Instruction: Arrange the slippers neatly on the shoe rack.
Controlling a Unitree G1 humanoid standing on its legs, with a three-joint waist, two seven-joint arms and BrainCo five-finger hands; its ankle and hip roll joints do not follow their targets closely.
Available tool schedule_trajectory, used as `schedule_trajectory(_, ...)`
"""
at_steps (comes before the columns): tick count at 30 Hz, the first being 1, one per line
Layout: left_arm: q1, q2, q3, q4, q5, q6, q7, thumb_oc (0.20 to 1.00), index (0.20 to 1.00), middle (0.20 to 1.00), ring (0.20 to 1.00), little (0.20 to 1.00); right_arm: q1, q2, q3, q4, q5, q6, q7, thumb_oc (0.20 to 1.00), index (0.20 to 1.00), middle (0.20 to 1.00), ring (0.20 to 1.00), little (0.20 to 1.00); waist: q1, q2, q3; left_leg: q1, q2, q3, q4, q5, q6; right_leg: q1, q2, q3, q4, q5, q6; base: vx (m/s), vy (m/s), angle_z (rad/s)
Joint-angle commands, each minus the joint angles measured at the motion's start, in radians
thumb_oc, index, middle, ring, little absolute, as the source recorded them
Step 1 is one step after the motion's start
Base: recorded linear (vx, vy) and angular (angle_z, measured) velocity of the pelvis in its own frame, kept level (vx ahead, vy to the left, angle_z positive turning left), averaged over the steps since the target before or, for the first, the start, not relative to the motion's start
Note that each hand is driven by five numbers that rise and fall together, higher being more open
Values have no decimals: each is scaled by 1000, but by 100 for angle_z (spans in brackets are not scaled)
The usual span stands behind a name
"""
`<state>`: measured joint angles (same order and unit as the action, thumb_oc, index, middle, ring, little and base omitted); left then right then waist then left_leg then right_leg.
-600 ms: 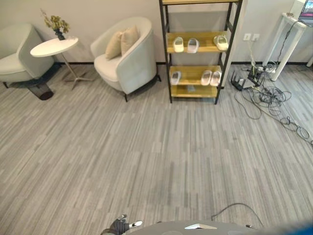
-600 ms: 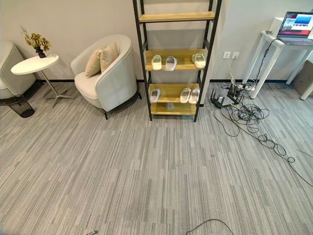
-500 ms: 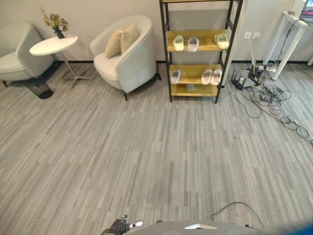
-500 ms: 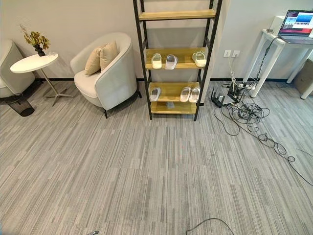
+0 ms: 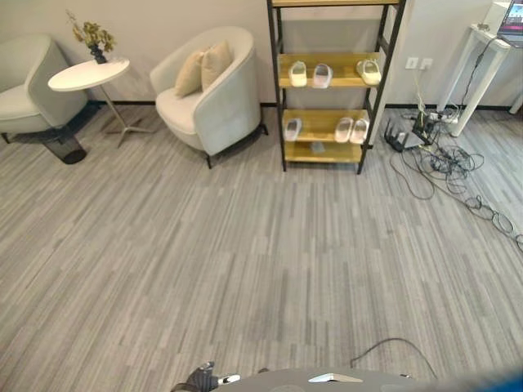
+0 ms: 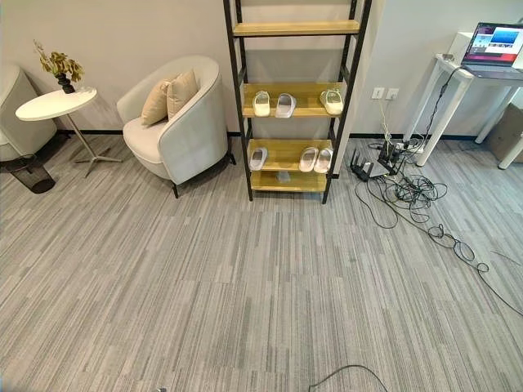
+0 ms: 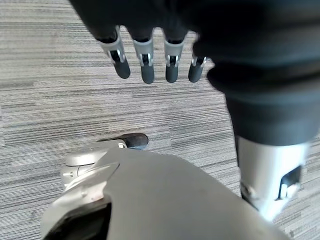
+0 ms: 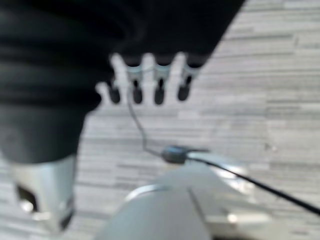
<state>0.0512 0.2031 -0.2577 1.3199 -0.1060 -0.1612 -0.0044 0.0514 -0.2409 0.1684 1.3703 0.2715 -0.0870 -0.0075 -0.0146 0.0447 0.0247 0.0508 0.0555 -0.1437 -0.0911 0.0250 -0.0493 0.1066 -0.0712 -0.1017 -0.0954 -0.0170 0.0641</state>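
1. Across the room, against the far wall, stands the shoe rack (image 6: 294,106), well apart from the robot, with bare carpet floor (image 6: 245,286) between.
2. All the slippers lie on it already. On the middle shelf a white pair (image 6: 273,104) sits toward one side and a single slipper (image 6: 333,100) at the other end.
3. On the lower shelf a lone slipper (image 6: 258,158) lies apart from a pair (image 6: 316,158) set side by side.
4. By my judgement little is done: pairs are split and spacing is uneven, so the approach and the regrouping are all left.
5. The left hand (image 7: 150,57) hangs over the floor, fingers straight, loosely spread, holding nothing.
6. The right hand (image 8: 150,80) hangs likewise, fingers relaxed and empty.
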Motion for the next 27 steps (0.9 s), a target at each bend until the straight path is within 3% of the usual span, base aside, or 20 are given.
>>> schedule_trajectory(1,-76,-2,-13,63,16,-6,-15,1000,1000,1000,1000,1000,-32,14,-4,25,14,-4,-4,1000,1000,1000,1000,1000,-4,-47,6,-4,21,-4,4,-53,-6,3,-62,33,8,-12,43,10,-39,0)
schedule_trajectory(13,-106,-11,-41,47,11,-7,-15,1000,1000,1000,1000,1000,-60,-17,-7,11,25,-10,-15,1000,1000,1000,1000,1000,-21,-28,34,11,61,8,7,-48,-25,-9,-38,67,27,-30,27,32,-89,-8)
schedule_trajectory(18,-132,-6,-54,19,-24,-13,-9,1000,1000,1000,1000,1000,-59,-35,-17,41,32,-7,-20,1000,1000,1000,1000,1000,-39,-21,61,-11,104,-12,47,-40,-46,-68,5,85,138,-90,-9,52,-126,0)
schedule_trajectory(19,-137,0,-55,13,-27,-12,-10,1000,1000,1000,1000,1000,-67,-41,-7,44,30,-8,-21,1000,1000,1000,1000,1000,-36,-29,76,-50,110,-14,140,-34,-48,-79,18,96,162,-104,-26,37,-168,0)
schedule_trajectory(20,-143,3,-60,12,-25,-11,-10,1000,1000,1000,1000,1000,-72,-45,-2,43,27,-10,-22,1000,1000,1000,1000,1000,-30,-36,93,-90,103,-16,224,-9,-49,-77,22,97,168,-103,-38,8,-127,2)
schedule_trajectory(21,-143,3,-60,12,-25,-11,-10,1000,1000,1000,1000,1000,-73,-45,-2,43,27,-10,-22,1000,1000,1000,1000,1000,-31,-36,91,-97,103,-18,232,-12,-50,-80,22,96,169,-104,-38,-7,-104,2)
schedule_trajectory(24,-169,7,-72,4,-25,-12,-3,1000,1000,1000,1000,1000,-97,-67,11,33,21,-10,-30,1000,1000,1000,1000,1000,-12,-54,140,-244,33,-2,433,34,-18,-62,15,91,174,-110,-58,61,-86,2)
schedule_trajectory(25,-170,0,-71,5,-32,-14,-5,1000,1000,1000,1000,1000,-106,-73,11,34,17,-9,-34,1000,1000,1000,1000,1000,-1,-61,143,-309,-2,17,452,22,-11,-42,5,94,162,-117,-53,141,-21,14)
schedule_trajectory(26,-171,1,-71,5,-32,-14,-5,1000,1000,1000,1000,1000,-107,-73,11,34,17,-9,-34,1000,1000,1000,1000,1000,-2,-61,143,-313,-4,16,463,14,-9,-41,4,93,162,-121,-52,303,42,8)
schedule_trajectory(27,-163,-7,-66,13,-33,-14,-5,1000,1000,1000,1000,1000,-107,-74,5,33,17,-10,-39,1000,1000,1000,1000,1000,24,-61,132,-386,-34,64,382,-10,4,-2,-2,99,140,-139,-44,346,79,6)
